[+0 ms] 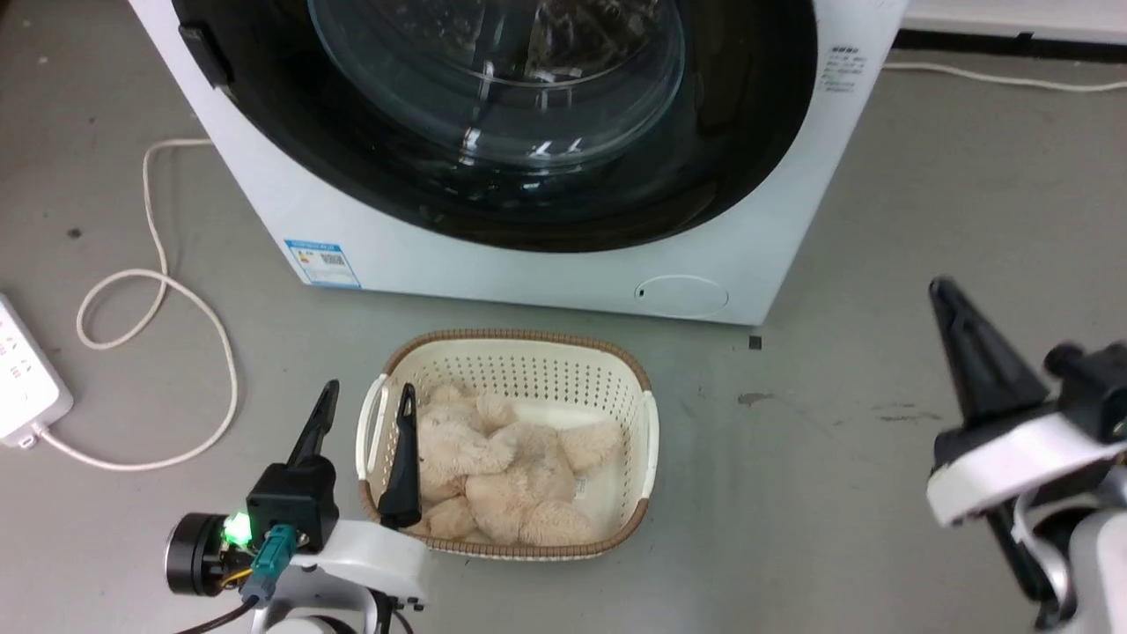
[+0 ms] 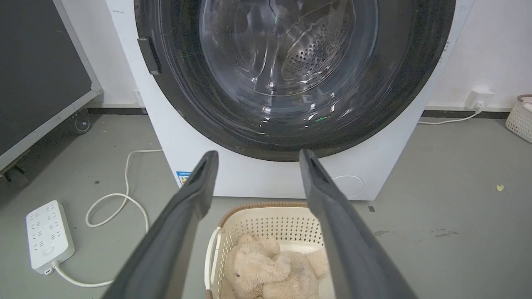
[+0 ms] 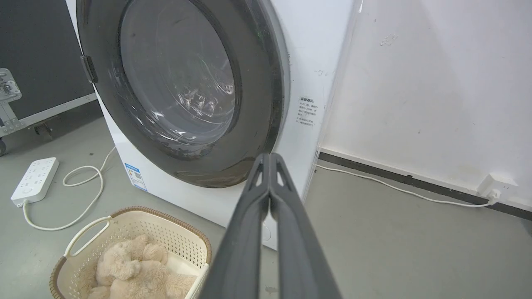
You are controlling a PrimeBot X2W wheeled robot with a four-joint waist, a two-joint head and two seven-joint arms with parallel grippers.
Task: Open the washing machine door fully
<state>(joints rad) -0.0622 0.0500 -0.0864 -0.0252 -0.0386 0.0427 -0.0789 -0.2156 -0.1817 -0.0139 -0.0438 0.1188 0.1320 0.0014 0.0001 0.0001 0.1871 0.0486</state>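
Facing the robot, the door (image 1: 757, 132) sat shut in the front of the washer (image 1: 528, 273).

One round, glossy black door with a clear glass bowl centre lay flush with the white front, nearly as wide as the washer; being a disc it showed no long axis, and its face pointed out over the floor (image 1: 836, 458) toward the basket (image 1: 519, 339). One small dark tab sat on its left rim. Two tools hung well apart from it: the left tool (image 2: 257, 154) had its fingers spread wide and empty over the basket's left edge, and the right tool (image 3: 270, 157) had its fingers pressed together, holding nothing. One basket stood near the washer with pale plush (image 1: 502, 475) inside. One power strip (image 1: 22, 370) lay at left.
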